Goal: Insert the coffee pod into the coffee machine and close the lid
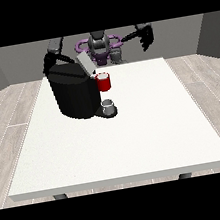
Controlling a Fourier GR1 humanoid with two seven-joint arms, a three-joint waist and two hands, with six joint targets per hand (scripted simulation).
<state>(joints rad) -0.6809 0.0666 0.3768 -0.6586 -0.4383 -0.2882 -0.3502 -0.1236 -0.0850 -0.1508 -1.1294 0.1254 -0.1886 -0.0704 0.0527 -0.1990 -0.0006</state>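
Bulky black coffee machine (75, 95): grey lid (85, 64) raised, awaiting closure. Hand at the view's right (145, 37): lifted, fingers relaxed, empty; the other hand's fingers cannot be told.

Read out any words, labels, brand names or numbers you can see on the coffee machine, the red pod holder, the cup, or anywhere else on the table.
None: no readable text shows anywhere.
The coffee machine, its red pod holder, the grey cup and the white table carry no visible words, numbers or signs.

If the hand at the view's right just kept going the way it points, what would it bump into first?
That hand hangs raised with fingers pointing down, so it would probably meet the bare white table first. The coffee machine stands well off to the side, though depth is hard to judge.
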